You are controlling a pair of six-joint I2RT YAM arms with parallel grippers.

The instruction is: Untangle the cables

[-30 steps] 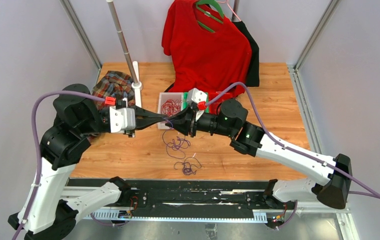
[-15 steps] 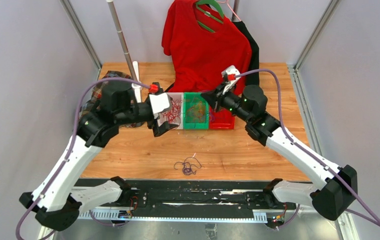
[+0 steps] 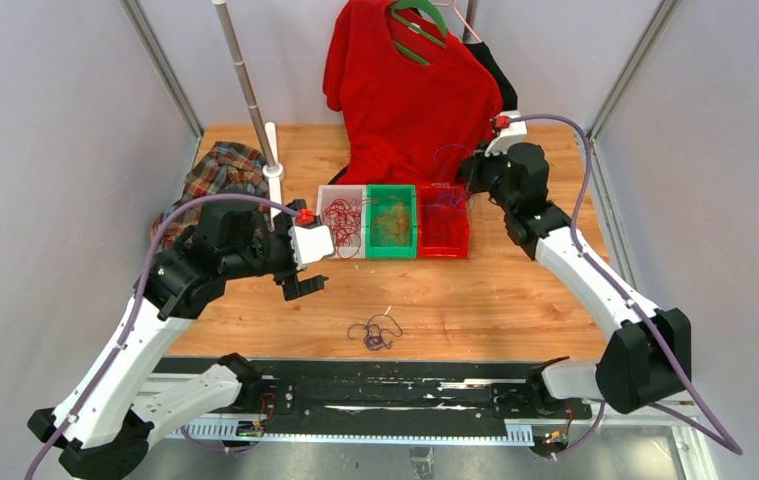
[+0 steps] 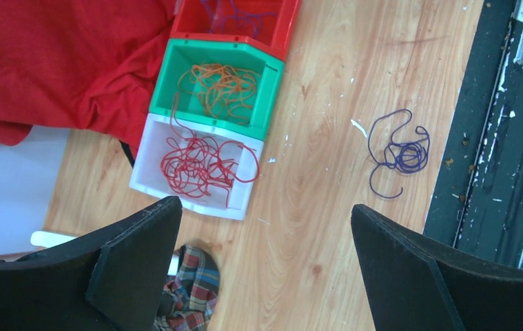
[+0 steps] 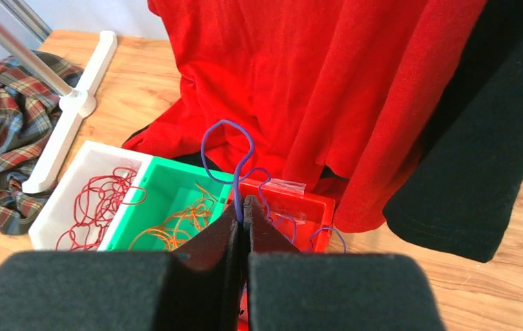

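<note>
top view: the right end effector (image 3: 467, 183) hung over the red bin (image 3: 445, 252) at the far side of the worktop (image 3: 535, 290). it was pinched on a purple wire (image 3: 452, 155) whose loop stood up in front of the red shirt (image 3: 410, 90). the left end effector (image 3: 304, 285) hovered over bare wood just in front of the white bin (image 3: 322, 200), jaws spread wide and carrying nothing. a loose purple wire (image 3: 375, 330) lay by itself near the front edge, well apart from the bins.

left wrist view: the two fingers (image 4: 134, 269) stood far apart with only wood between them. beyond them, red wires (image 4: 200, 165) filled the white bin, one loop spilling over its rim. orange wires (image 4: 224, 86) sat in the green bin (image 4: 272, 69), and a few purple strands showed in the red bin at the top edge. the loose purple wire lay curled beside the dark rail.

right wrist view: the fingertips (image 5: 234, 224) were pressed together on the purple wire. its loop rose above them and its tail trailed down into the red bin.

the step in hand looked like dropping this purple strand into the red bin, the colours being sorted one bin each. the next move probably called for lowering a little and opening squarely over that bin, since the springy loop could catch on the shirt or flop over the wall. the loose purple wire seemed the last one left, and it would need a low, exact pinch on a strand lying flat.
</note>
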